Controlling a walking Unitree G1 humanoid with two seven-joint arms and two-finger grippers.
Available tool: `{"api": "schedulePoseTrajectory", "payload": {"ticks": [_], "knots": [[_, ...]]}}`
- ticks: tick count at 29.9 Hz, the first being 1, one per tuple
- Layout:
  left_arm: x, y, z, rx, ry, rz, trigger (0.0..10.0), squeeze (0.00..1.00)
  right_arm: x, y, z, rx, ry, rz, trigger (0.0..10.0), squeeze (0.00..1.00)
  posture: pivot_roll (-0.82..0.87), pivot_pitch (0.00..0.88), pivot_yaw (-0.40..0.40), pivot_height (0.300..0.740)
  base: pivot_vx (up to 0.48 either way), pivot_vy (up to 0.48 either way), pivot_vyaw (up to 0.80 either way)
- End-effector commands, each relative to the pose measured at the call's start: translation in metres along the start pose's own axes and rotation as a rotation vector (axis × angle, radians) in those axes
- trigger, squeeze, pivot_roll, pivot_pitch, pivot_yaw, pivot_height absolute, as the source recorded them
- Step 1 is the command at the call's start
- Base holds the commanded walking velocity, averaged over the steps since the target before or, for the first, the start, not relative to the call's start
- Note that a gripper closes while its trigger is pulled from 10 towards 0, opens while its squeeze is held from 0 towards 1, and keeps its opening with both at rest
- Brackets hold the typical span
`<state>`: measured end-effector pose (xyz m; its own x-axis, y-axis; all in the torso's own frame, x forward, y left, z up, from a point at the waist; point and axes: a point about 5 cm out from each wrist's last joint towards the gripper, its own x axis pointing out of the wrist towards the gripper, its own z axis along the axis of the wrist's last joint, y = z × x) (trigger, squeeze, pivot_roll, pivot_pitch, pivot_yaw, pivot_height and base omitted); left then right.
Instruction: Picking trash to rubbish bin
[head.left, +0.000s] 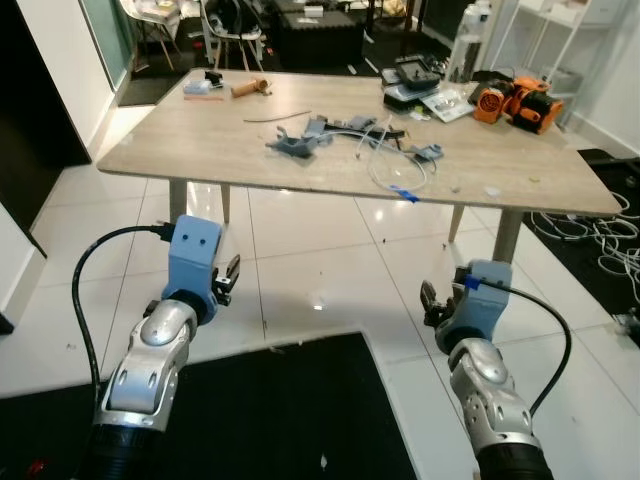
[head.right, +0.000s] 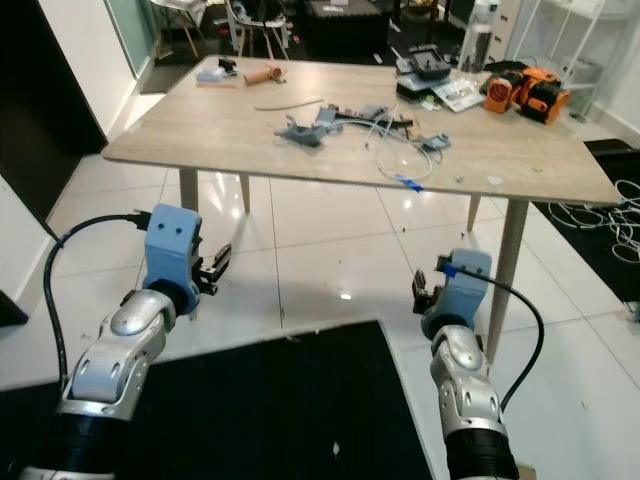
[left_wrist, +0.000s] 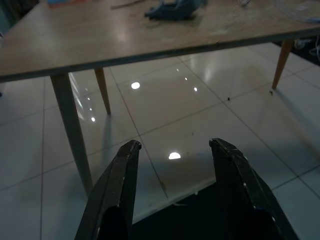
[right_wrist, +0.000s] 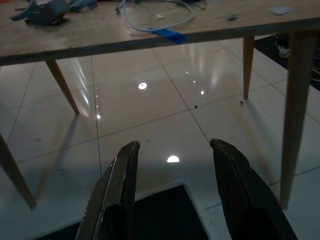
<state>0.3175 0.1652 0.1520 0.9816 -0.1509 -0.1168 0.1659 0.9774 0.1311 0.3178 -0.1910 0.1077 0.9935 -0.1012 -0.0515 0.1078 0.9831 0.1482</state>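
The left tool and right tool are held a little above table height, short of the table, at about 8 and 4 o'clock, each with fingers spread wide and holding nothing. Ahead at 12 o'clock stands the wooden worktop. On it lie the loose bits that could be trash: grey-blue plastic parts near the middle, a coil of clear tubing with a strip of blue tape at the near edge, and a small white scrap toward 2 o'clock. An orange and black device sits at the far corner, at 1 o'clock. A black mat lies between the arms.
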Motion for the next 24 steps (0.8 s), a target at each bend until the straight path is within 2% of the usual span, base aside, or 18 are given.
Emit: {"api": "schedulePoseTrajectory", "payload": {"ticks": [1, 2, 10, 20, 24], "knots": [[-0.002, 0.002, -0.001, -0.010, 0.009, 0.006, 10.0, 0.00, -0.001, 0.005, 0.005, -0.024, -0.014, 0.029, 10.0, 0.00, 0.05, 0.086, 0.032, 0.740, 0.442, 0.000, 0.00], [-0.002, 0.002, 0.001, -0.017, 0.004, 0.006, 10.0, 0.00, -0.001, 0.007, 0.014, -0.058, -0.051, 0.042, 10.0, 0.00, 0.05, 0.086, 0.032, 0.740, 0.442, 0.000, 0.00], [-0.002, 0.002, 0.004, -0.019, -0.008, 0.008, 10.0, 0.00, 0.002, 0.004, 0.040, -0.047, -0.135, 0.040, 10.0, 0.00, 0.04, 0.089, 0.033, 0.740, 0.442, 0.000, 0.00], [-0.001, 0.002, 0.009, -0.020, -0.020, 0.002, 10.0, 0.00, 0.003, -0.003, 0.051, -0.052, -0.175, 0.016, 10.0, 0.00, 0.03, 0.084, 0.031, 0.740, 0.440, 0.000, 0.00], [-0.001, 0.001, 0.011, -0.018, -0.025, 0.001, 10.0, 0.00, 0.003, 0.000, 0.062, -0.056, -0.210, 0.050, 10.0, 0.00, 0.03, 0.083, 0.032, 0.740, 0.441, 0.000, 0.00]]}}
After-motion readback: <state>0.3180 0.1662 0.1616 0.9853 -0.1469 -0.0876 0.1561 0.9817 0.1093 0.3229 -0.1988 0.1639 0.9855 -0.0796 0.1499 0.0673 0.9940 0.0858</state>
